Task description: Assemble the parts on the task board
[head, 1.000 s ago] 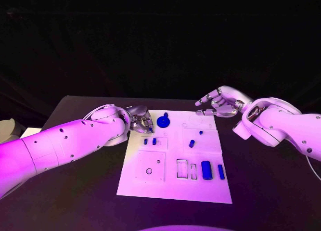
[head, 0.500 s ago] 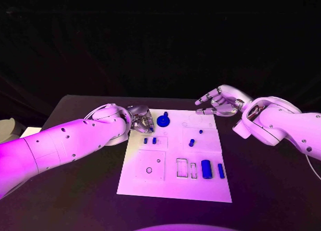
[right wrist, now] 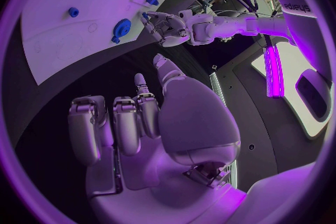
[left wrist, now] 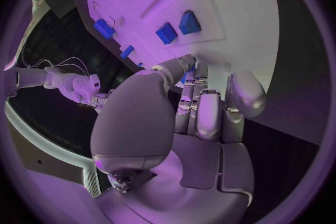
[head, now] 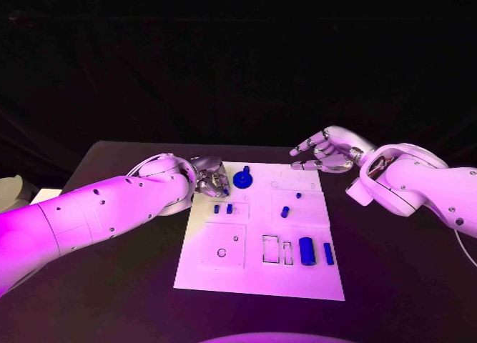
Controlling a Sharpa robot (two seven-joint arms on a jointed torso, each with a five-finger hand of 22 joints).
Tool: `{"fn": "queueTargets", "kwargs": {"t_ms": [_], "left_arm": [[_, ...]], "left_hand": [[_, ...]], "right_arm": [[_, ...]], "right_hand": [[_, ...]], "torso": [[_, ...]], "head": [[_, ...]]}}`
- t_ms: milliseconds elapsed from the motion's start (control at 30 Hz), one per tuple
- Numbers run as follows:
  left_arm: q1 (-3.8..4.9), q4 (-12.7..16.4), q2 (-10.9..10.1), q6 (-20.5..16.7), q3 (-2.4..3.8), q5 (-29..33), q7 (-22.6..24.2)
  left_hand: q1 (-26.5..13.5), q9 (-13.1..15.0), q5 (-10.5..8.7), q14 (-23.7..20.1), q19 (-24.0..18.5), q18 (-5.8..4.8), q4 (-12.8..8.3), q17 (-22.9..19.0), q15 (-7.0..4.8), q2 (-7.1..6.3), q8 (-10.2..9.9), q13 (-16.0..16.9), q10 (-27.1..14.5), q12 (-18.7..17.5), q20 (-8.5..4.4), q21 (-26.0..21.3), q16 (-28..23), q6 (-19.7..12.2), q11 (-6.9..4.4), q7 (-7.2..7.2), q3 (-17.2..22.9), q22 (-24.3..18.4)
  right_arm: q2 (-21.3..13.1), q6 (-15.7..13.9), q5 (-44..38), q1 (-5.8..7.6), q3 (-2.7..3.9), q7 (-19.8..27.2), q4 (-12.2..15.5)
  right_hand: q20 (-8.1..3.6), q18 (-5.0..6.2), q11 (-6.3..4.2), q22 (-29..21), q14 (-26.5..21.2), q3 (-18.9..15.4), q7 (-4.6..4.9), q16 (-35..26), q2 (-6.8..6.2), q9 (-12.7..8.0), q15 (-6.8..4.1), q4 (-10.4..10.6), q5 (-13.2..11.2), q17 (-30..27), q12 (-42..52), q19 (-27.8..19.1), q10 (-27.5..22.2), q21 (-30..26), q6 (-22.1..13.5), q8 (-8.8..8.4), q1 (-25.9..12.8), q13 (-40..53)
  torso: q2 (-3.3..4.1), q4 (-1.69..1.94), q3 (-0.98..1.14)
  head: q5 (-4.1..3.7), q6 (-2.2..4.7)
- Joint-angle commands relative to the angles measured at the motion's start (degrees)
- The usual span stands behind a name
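The white task board (head: 254, 275) lies in the middle of the black table. My left hand (head: 210, 177) is at the board's far left corner, and its thumb and a finger pinch a small blue part (left wrist: 184, 75). Beside that hand a round blue toothed part (head: 244, 176) stands on the board. Two small blue blocks (head: 223, 209), a blue peg (head: 284, 211) and two long blue pieces (head: 306, 251) sit further down the board. My right hand (head: 326, 153) hovers over the board's far right corner, fingers apart, holding nothing. The right wrist view has the toothed part (right wrist: 122, 27) and my left hand (right wrist: 167, 26).
Empty outlined recesses (head: 226, 246) mark the board's near left quarter. Bare black table (head: 114, 286) lies on both sides of the board. A pale round object (head: 3, 189) sits beyond the table's left edge.
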Motion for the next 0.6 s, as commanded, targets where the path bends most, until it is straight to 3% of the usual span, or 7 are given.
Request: {"fn": "queueTargets", "kwargs": {"t_ms": [33, 600], "left_arm": [[-0.07, -0.15, 0.38, 1.91, -0.13, -0.23, -0.35], [-0.07, -0.38, 0.8, 3.11, -0.43, -0.23, -0.19]], "left_hand": [[-0.61, 0.06, -0.3, 1.65, 0.72, -0.42, 0.03, -0.06, -0.08, -0.15, -0.16, 0.07, 0.54, -0.39, 0.01, -0.26, 0.38, 0.37, -0.03, 0.05, -0.47, -0.08], [-0.46, 0.22, -0.5, 1.59, 0.67, -0.37, -0.39, -0.24, -0.32, 0.2, -0.03, 0.28, 1.29, -0.36, -0.1, -0.45, 0.4, 1.03, -0.35, -0.28, -0.88, -0.15]], "right_arm": [[0.08, 0.74, -0.2, -0.04, 0.0, 0.32, 0.06], [0.07, 0.78, -0.2, -0.04, 0.0, 0.31, 0.02]], "right_hand": [[-0.12, 0.92, -0.3, 9.51, 5.46, -0.34, -0.01, -0.16, 0.49, 0.09, -0.08, -0.09, 0.25, 12.43, 0.03, 3.15, 2.03, -0.32, 0.49, -0.04, 0.09, 10.3], [-0.12, 0.92, -0.3, 9.51, 5.46, -0.34, -0.01, -0.16, 0.49, 0.09, -0.08, -0.09, 0.25, 12.43, 0.03, 3.15, 2.03, -0.32, 0.49, -0.04, 0.09, 10.3]], "torso": [[0.02, -0.04, -0.02], [0.01, 0.03, -0.04]], "head": [[0.06, -0.15], [0.06, -0.44]]}}
